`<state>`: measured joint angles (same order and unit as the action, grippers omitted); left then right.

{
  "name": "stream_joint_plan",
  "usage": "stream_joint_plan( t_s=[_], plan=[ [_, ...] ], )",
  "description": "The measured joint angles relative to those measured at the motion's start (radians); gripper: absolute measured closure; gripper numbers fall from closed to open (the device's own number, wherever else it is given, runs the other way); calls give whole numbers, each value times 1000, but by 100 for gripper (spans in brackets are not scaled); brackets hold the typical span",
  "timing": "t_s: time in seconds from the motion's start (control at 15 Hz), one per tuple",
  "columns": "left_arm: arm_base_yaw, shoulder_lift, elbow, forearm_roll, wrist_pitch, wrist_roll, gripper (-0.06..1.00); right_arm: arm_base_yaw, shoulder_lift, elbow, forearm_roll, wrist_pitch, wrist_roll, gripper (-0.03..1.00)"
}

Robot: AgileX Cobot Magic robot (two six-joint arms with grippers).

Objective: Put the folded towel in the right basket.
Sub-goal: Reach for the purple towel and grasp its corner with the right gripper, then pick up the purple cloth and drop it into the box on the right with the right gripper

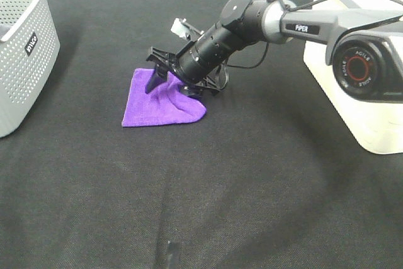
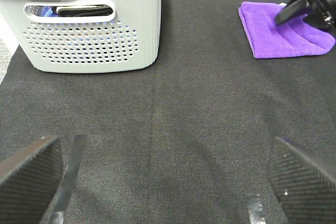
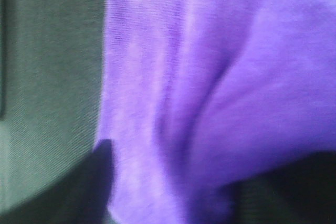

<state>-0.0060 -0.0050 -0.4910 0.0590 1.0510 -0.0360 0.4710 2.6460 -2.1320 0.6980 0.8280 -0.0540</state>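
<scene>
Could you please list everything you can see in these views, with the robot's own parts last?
folded towel: one, purple, on the cloth left of centre, bunched up at the right gripper
left basket: one, light grey, perforated, at the far left edge
basket contents: count unclear, dark and blue, seen through the left basket's handle slot
right basket: one, white, at the far right edge, partly behind the right arm
table cloth: one, black, covering the whole surface
tape strips: two, grey, flat on the cloth near the left gripper
right arm: one, black and silver, reaching across to the towel
right gripper: one, black, down on the towel
left gripper: one, black, wide open above bare cloth
</scene>
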Motion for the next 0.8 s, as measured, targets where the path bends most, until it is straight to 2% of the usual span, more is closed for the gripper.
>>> stream_joint_plan(
  t_s=[0.13,0.2,0.4,0.47,0.53,0.67,0.8],
  plan=[
    [0,0,0,0,0,0,-4,-6,7,1,-14,-7,5,81],
    [0,0,0,0,0,0,-4,-7,4,2,-16,-7,5,87],
    [0,0,0,0,0,0,-4,-6,-20,2,-56,1,0,87],
    [0,0,0,0,0,0,-4,-6,-41,-7,-100,49,-8,87],
    [0,0,0,0,0,0,-4,-12,-84,-61,-146,157,-17,87],
    [0,0,0,0,0,0,-4,-55,-178,-200,-158,290,-17,87],
    [0,0,0,0,0,0,-4,-133,-266,-362,-186,364,-17,87]
  ],
)
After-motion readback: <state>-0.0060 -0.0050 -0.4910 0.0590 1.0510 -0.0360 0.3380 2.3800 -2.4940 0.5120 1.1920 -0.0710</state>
